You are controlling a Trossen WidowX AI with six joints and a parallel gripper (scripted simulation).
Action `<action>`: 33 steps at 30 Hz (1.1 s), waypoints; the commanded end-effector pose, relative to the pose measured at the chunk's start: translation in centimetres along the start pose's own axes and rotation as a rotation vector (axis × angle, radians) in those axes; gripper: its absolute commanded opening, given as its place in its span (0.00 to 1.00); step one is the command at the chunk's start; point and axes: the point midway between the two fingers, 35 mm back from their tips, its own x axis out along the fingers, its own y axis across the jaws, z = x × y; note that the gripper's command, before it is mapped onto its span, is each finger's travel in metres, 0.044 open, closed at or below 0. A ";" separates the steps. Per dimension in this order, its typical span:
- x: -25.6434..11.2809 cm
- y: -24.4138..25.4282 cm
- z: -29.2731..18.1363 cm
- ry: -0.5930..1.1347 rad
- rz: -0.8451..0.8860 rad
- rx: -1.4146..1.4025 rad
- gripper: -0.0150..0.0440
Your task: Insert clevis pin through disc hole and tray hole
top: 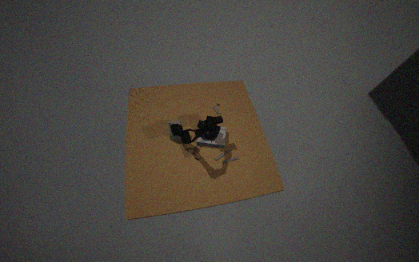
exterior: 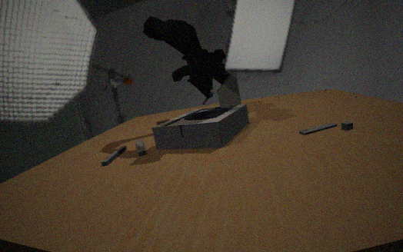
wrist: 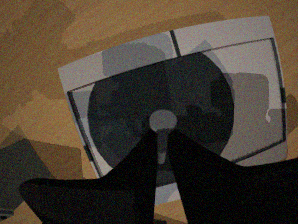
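Exterior view: the arm leans over the tray, pin clamped.
From upper left, the dark arm (top: 185,136) (exterior: 173,32) slopes down rightward to the gripper (top: 210,132) (exterior: 209,94) (wrist: 162,133), its fingers closed on the pin (exterior: 206,101) (wrist: 163,120), held above the disc (exterior: 208,114) (wrist: 200,82) in the tray (top: 212,144) (exterior: 192,136) (wrist: 120,57); a bar (exterior: 318,129) lies farther right.

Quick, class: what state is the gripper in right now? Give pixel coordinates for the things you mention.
Gripper (exterior: 208,96) (wrist: 161,133): closed on the pin (exterior: 206,101) (wrist: 163,120), held over the tray (exterior: 188,137) (wrist: 255,30).
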 end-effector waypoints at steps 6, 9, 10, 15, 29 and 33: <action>0.0 0.0 -0.6 -0.183 -0.002 -0.004 0.25; 0.1 0.0 -0.9 -0.259 -0.002 -0.004 0.25; 0.1 0.0 -0.9 -0.284 -0.003 -0.004 0.25; 0.2 0.0 -1.3 -0.397 -0.003 -0.004 0.25; 0.8 0.1 -2.2 -0.678 -0.004 -0.004 0.25; 1.0 0.1 -2.4 -0.760 -0.005 -0.004 0.25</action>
